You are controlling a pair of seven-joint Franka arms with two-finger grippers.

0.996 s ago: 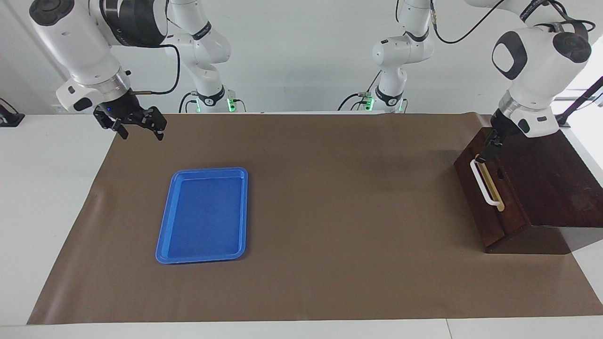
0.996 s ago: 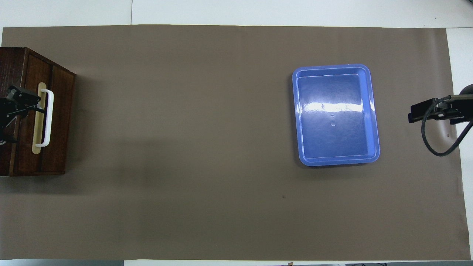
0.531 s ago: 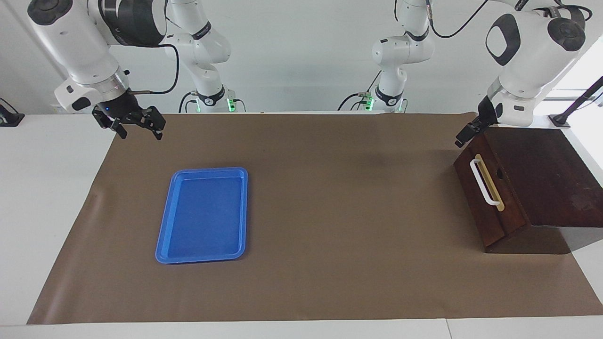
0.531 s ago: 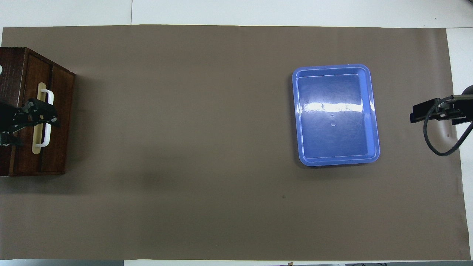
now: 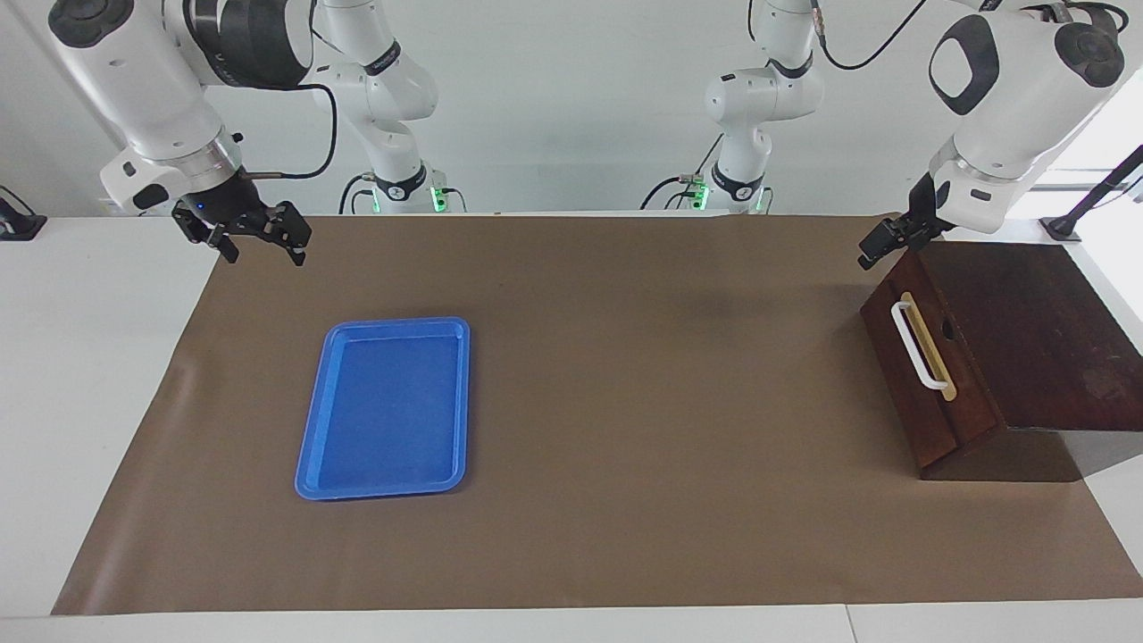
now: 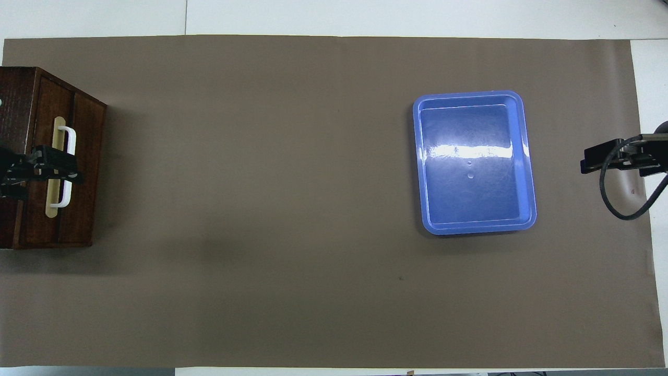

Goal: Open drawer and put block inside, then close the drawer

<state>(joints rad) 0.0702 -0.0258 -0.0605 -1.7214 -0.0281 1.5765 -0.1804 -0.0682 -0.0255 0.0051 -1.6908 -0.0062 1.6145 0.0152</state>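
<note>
The drawer point(image 5: 913, 393) sits shut in its dark wooden box point(image 5: 1027, 330) at the left arm's end of the table. Its white bar handle point(image 5: 918, 345) is free. In the overhead view the drawer front point(image 6: 86, 209) and handle point(image 6: 71, 137) show too. My left gripper point(image 5: 878, 244) hangs in the air over the box's upper edge, clear of the handle; in the overhead view the left gripper point(image 6: 65, 167) covers the handle's middle. My right gripper point(image 5: 262, 246) is open and empty over the mat's corner, also seen in the overhead view point(image 6: 589, 159). The block is not in view.
An empty blue tray point(image 5: 384, 406) lies on the brown mat point(image 5: 625, 402) toward the right arm's end; it also shows in the overhead view point(image 6: 472, 162). White table surface borders the mat.
My left gripper has risen from beside the drawer's handle to above the box's edge. The drawer stays shut. The right arm has hardly moved.
</note>
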